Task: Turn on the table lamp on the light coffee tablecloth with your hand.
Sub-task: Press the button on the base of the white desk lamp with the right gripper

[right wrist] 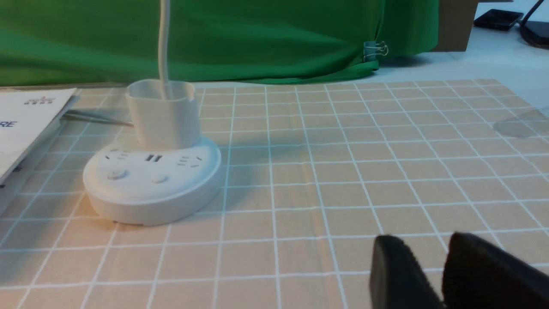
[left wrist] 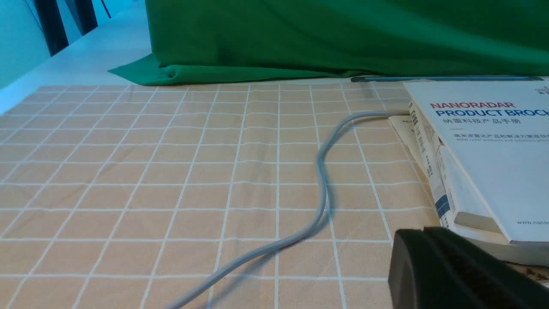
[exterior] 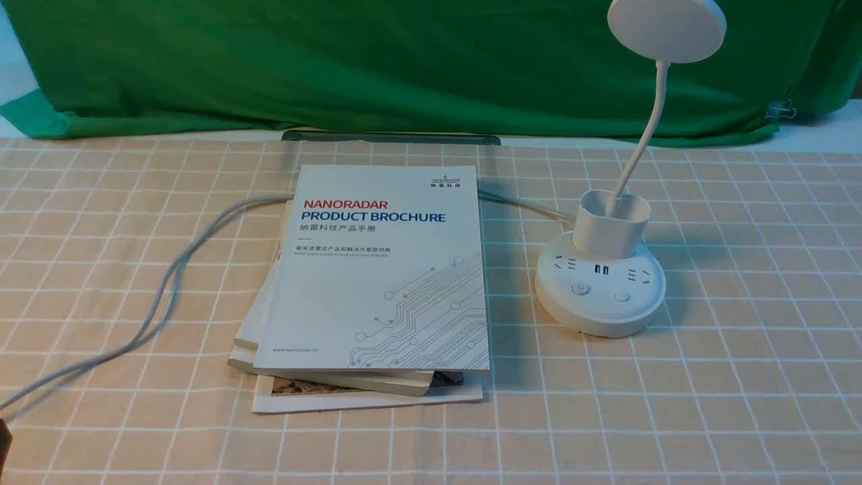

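The white table lamp stands on the light coffee tablecloth [exterior: 741, 391] at the right. Its puck base [exterior: 599, 296] carries sockets and two buttons [exterior: 580, 289], with a cup holder [exterior: 611, 222], a thin neck and a disc head [exterior: 667, 27]. The lamp looks unlit. In the right wrist view the base [right wrist: 154, 189] is ahead and to one side of my right gripper [right wrist: 429, 249], which is slightly open, empty and well above the cloth. My left gripper [left wrist: 422, 234] is shut and empty, raised well short of the books. Only a dark sliver of it [exterior: 3, 444] shows in the front view.
A stack of books with a white NANORADAR brochure on top [exterior: 384, 269] lies in the middle, beside the lamp. A grey cable [exterior: 168, 283] runs from under the books to the front left. A green backdrop cloth [exterior: 404, 60] closes the far edge, with a dark strip [exterior: 390, 137] before it.
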